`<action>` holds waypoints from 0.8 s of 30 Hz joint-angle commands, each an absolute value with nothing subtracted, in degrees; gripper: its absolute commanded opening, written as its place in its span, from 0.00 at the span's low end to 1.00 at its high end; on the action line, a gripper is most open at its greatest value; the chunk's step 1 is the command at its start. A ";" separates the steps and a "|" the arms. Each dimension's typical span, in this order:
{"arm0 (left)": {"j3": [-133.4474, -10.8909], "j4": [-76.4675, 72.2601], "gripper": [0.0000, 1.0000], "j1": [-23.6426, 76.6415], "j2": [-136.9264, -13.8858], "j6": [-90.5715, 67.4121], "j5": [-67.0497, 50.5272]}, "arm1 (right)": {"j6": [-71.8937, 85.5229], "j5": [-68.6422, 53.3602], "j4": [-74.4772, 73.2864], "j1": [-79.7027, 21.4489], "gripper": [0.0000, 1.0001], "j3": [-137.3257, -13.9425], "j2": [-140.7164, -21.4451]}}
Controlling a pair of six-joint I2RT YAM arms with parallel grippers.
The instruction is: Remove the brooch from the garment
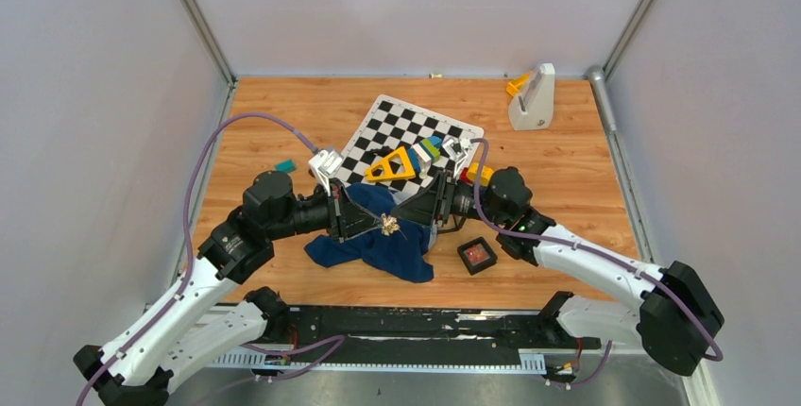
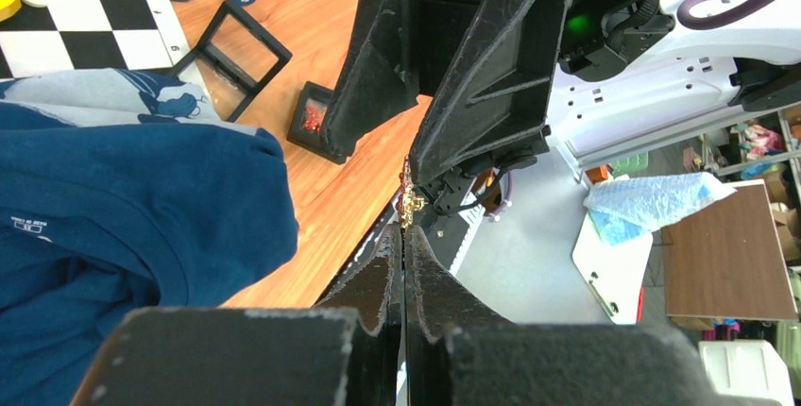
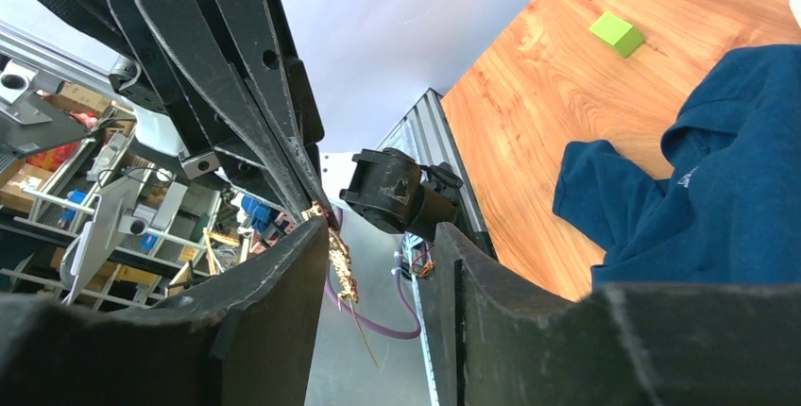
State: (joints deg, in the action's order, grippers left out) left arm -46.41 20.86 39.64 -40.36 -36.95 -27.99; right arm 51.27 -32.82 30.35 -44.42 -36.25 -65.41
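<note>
Left wrist — garment (image 2: 161, 217) print (image 2: 26, 228) illegible

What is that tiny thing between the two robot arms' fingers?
The brooch, a tiny golden pin. The left gripper pinches its top, and it hangs inside the open right gripper. The right wrist view shows this best.

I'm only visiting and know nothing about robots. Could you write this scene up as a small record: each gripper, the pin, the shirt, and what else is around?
left gripper: shut, pinching the brooch at its tips
right gripper: open, with the brooch close to one finger
brooch: small and golden-orange, held in the air clear of the cloth
garment: navy shirt lying crumpled on the wooden table under the grippers
nearby: checkered mat with toy pieces on it; small black box with red inside
</note>
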 commanded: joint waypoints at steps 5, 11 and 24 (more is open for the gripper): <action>-46.69 19.83 0.00 39.74 -39.91 -36.64 -28.21 | 46.20 -30.70 25.40 -43.93 0.55 -34.43 -60.71; -47.34 20.40 0.00 39.77 -39.98 -36.07 -28.21 | 41.88 -28.41 21.23 -43.24 0.54 -31.95 -55.85; -47.31 18.36 0.00 39.73 -40.66 -36.34 -30.64 | 36.63 -42.24 23.19 -43.51 0.47 -33.81 -60.13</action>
